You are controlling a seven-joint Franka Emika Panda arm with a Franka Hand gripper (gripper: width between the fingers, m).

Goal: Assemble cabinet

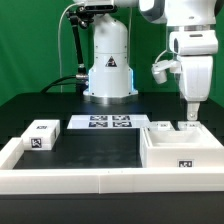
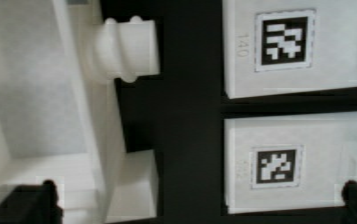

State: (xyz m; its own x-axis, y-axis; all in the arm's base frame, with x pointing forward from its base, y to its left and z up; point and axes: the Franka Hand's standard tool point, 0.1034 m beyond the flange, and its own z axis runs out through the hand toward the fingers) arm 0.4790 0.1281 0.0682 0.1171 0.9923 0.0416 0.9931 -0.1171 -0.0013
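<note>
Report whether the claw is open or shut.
Open. The claw, hanging above the cabinet box, shows its two dark fingertips far apart in the wrist view, a wide gap between them.

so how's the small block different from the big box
The box body is far larger than the small block. The box body is hollow and open-topped; the small block looks solid. The gripper hangs over the box body, away from the small block. Both are matte white with tags.
</note>
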